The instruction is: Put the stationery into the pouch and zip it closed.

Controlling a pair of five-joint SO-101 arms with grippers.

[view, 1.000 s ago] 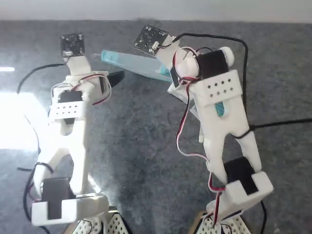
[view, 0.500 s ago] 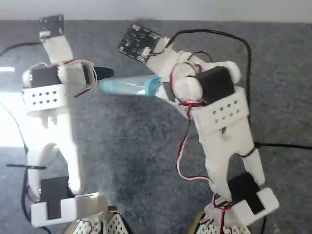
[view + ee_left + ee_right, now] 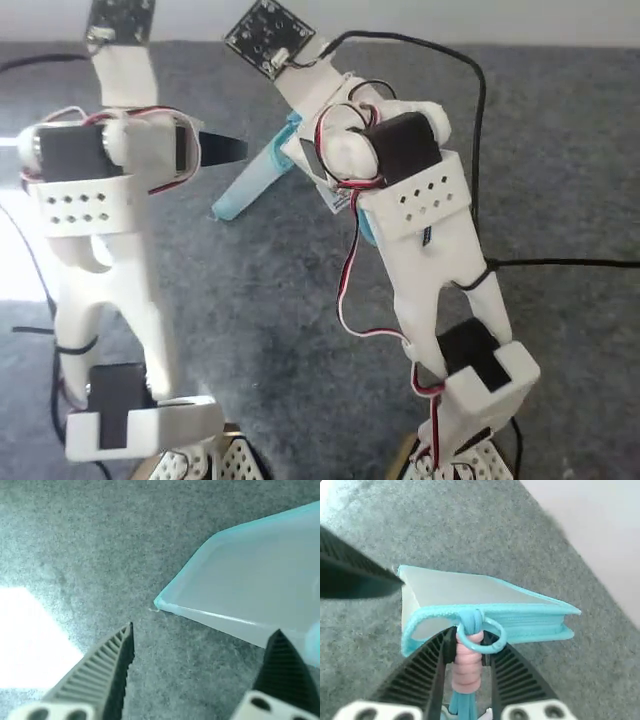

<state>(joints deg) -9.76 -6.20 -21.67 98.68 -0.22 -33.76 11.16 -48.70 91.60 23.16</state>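
Swung round within the last second: pouch, earlier held level and pointing left over the far part of the counter, now slanting toward the near left, loose corner leading. Cannot tell whether that corner touches the counter.

Held at its other end by the right claw, pinched narrow on the pink bead and cord of the zip pull, just under the blue ring. Nothing else gripped there.

Raised over the same second, the left arm, at the far left. Left claw spread wide and holding nothing, the pouch's loose corner just beyond the gap between the fingers and touching neither.

Zip only partly shut along the edge seen from the right wrist. No judging the contents through the frosted side.

Probably a handover in the making: pouch body brought within reach of the open claw, ready for clamping, then for drawing the pull against a firm hold. Not yet clamped, so no real counter-pull on the zip.
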